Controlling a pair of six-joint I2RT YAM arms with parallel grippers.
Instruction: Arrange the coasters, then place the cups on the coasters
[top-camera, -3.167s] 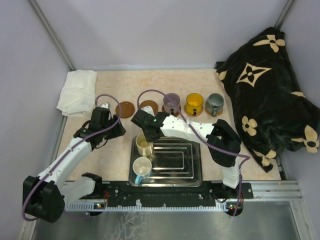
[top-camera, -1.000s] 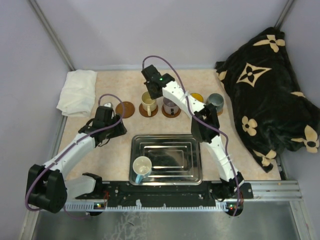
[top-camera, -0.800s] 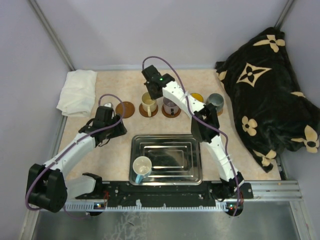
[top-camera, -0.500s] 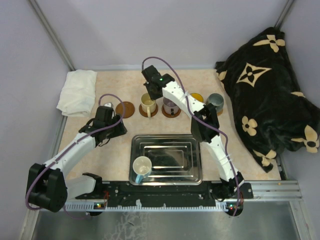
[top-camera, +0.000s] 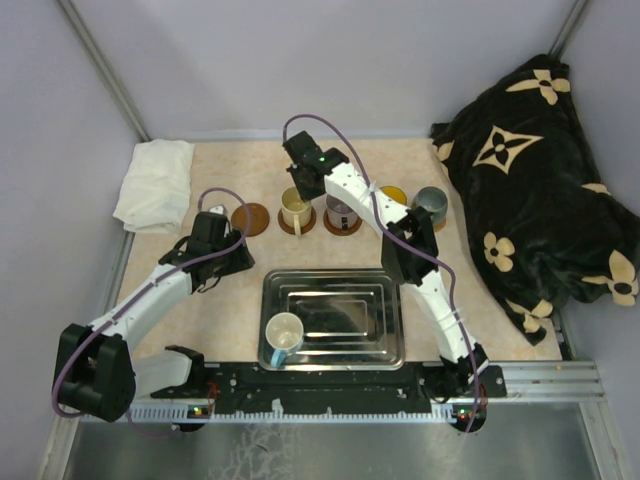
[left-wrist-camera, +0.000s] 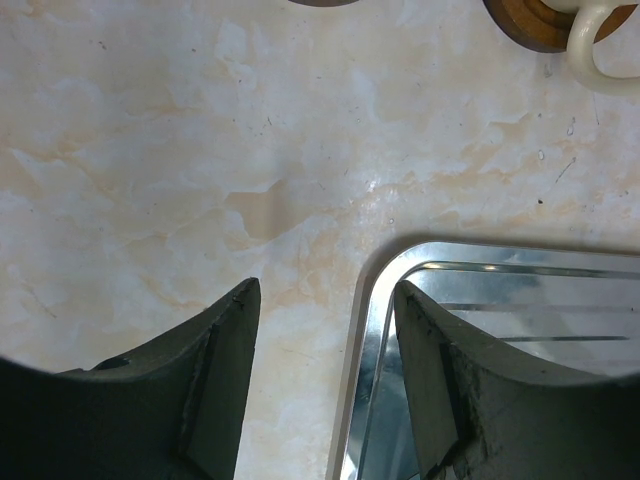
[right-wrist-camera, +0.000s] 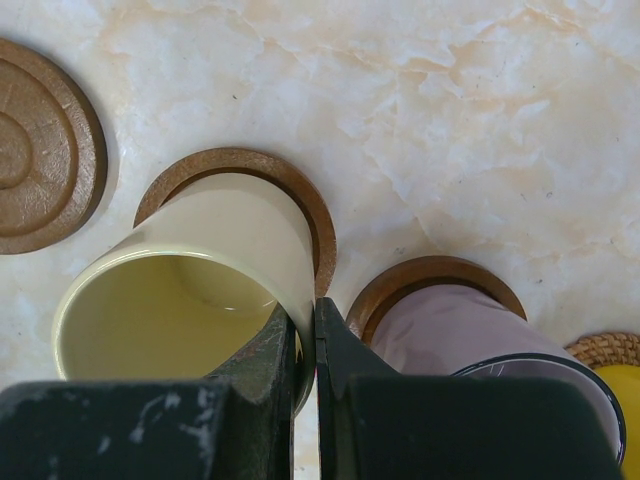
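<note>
**Top external: cream cup being set down on its coaster, release pending**

Black blanket (top-camera: 540, 170) lies at the right and the table (top-camera: 230, 300) is marbled beige. A steel tray (top-camera: 385, 345) sits near the arm bases and a white cloth (top-camera: 155, 185) is far left.

Right gripper (right-wrist-camera: 306, 325) is pinched tight on the wall of the cream cup (right-wrist-camera: 200, 270), one finger inside the rim and one outside. The cup looks seated on a dark coaster (right-wrist-camera: 310, 215), a bit off-centre. The mauve cup (right-wrist-camera: 450, 330) stands just beside it on its own coaster.

Left gripper (left-wrist-camera: 325, 295) is about half open and holds nothing. It hovers over bare table by the tray corner.

One white cup (top-camera: 283, 333) with a blue handle is in the tray. One bare coaster (top-camera: 250, 217) lies left of the cream cup.

Step, as I judge it: placing, fourth cup of five. The next move calls for opening the jaws and lifting straight up so the cup isn't dragged or tipped into the mauve one. The white cup then goes onto the bare coaster.
</note>
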